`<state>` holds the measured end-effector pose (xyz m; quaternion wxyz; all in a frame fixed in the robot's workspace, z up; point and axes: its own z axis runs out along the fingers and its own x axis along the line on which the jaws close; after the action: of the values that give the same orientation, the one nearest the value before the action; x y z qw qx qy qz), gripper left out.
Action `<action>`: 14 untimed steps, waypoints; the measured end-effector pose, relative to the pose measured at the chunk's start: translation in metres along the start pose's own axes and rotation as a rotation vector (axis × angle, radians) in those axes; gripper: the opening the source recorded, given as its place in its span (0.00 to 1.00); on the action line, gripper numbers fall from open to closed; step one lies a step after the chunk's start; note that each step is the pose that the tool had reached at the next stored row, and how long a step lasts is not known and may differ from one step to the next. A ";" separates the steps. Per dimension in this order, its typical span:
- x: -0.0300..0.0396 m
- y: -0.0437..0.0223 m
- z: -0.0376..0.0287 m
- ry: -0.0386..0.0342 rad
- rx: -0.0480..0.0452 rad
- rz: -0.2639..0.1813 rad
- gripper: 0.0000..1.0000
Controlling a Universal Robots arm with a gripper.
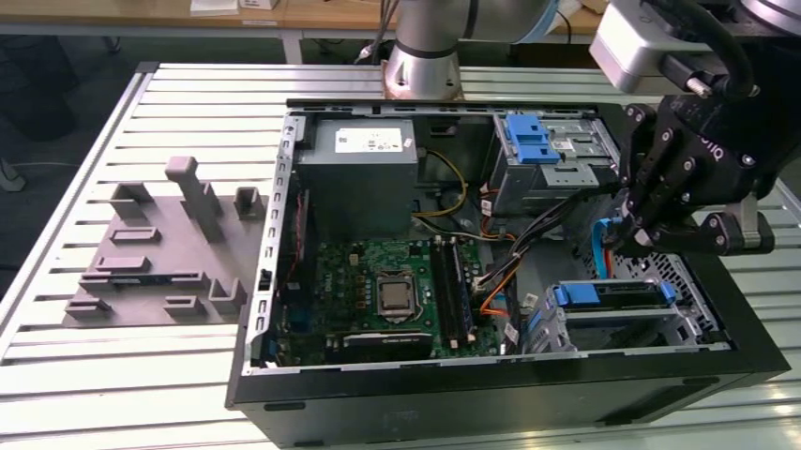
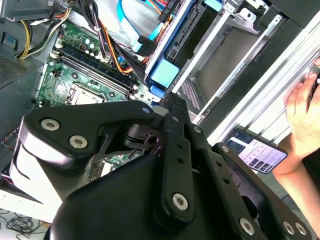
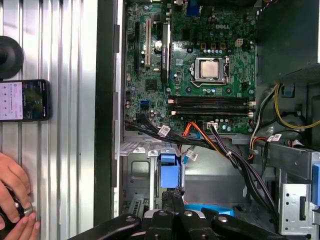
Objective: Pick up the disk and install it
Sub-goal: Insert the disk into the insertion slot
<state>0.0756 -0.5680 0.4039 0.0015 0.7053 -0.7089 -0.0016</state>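
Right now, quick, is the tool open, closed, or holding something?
Tool: closed. It hangs over the case's drive bays.

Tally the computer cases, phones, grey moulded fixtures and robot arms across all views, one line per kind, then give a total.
Computer case, side open: 1
Phone: 1
Grey moulded fixture: 1
Robot arm: 1
Total: 4
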 end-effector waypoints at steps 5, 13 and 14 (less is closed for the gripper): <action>0.0000 0.0000 0.0028 -0.0001 0.0001 0.000 0.11; 0.0000 -0.0001 0.0123 0.0001 0.0001 0.000 0.11; 0.0000 -0.0001 0.0123 0.0002 0.0001 0.000 0.11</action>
<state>0.0756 -0.5680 0.3915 0.0015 0.7053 -0.7089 -0.0015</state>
